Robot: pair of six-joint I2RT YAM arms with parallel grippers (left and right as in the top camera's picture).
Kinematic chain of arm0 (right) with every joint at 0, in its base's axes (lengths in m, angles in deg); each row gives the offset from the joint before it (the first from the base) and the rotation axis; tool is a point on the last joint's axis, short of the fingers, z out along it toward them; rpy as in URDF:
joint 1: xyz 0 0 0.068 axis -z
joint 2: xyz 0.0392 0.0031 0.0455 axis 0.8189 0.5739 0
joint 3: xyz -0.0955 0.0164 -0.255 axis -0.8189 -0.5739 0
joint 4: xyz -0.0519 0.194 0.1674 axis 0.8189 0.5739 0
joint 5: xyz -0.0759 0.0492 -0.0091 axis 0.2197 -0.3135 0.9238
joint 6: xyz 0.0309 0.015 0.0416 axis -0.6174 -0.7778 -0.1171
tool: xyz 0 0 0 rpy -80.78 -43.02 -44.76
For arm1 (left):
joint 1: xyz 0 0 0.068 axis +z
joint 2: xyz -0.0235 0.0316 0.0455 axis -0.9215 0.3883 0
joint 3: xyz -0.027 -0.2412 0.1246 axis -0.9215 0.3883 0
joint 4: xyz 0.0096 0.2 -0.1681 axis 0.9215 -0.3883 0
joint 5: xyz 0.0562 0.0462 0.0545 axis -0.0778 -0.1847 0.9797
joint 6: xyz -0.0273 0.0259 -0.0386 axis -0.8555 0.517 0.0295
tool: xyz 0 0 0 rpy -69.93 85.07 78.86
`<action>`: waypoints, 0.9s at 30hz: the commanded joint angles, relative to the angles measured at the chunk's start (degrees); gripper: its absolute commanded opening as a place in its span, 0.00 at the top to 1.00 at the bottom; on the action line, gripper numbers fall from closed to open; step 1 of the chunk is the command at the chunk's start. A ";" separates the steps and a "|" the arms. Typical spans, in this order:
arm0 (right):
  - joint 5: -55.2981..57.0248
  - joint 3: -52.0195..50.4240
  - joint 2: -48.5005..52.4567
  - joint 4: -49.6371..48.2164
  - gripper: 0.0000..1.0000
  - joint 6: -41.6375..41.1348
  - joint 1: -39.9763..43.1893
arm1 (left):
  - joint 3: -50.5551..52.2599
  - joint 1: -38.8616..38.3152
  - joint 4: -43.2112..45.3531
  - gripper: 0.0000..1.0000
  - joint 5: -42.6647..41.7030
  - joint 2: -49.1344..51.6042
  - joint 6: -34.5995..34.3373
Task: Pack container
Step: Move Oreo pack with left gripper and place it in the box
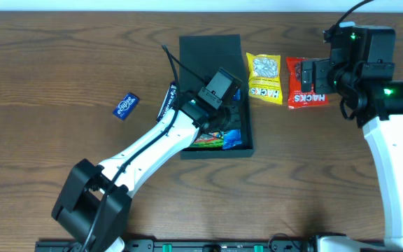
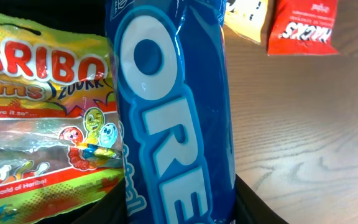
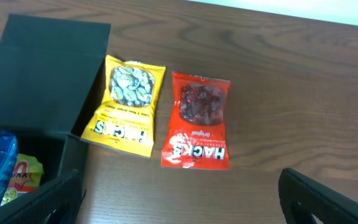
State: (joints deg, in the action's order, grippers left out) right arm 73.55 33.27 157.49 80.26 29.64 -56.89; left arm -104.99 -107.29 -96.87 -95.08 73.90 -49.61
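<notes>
From overhead I see the container (image 1: 215,150) sitting mid-table on the wood-grain table (image 1: 61,63), its lid (image 1: 210,50) folded open and lying flat on the far side. My left gripper (image 1: 217,120) is down inside the box, and the wrist body hides its fingers from above; the left wrist camera shows them apart, one on each side of a packet. Right in front of that lens stands a blue Oreo packet (image 2: 173,124), upright, pressed against a Haribo packet (image 2: 42,112) on its left, both within the container. On the bare table just beside the box's right wall lies a yellow Hacks packet (image 1: 264,78), and next to it, almost touching, a red Hacks packet (image 1: 306,84), both flat. My right gripper (image 1: 308,75) hovers above the red one; in its own wrist view the two fingers (image 3: 42,199) sit wide apart at the bottom corners, holding nothing. Well off to the left of the container lies a small blue packet (image 1: 126,106), alone.
</notes>
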 commanded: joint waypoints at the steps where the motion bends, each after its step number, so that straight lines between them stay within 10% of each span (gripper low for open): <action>1: 0.35 0.68 -0.92 0.22 0.01 -0.90 0.50 | -1.27 -0.04 0.42 0.92 -0.28 2.05 -3.61; 14: 0.35 0.68 -0.92 0.22 0.01 -0.90 0.50 | -1.27 -0.44 4.74 0.87 -1.53 3.48 -3.50; 19: 0.35 0.68 -0.92 0.22 0.01 -0.90 0.50 | -1.27 -1.18 5.97 0.12 -1.51 3.48 -3.45; 27: 0.35 0.68 -0.92 1.09 0.01 -0.90 0.50 | -1.29 -1.18 6.23 0.08 -1.49 3.45 -0.37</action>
State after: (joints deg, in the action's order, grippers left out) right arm 73.53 33.27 157.46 81.13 29.64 -56.87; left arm -104.99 -108.36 -90.82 -96.48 77.46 -52.59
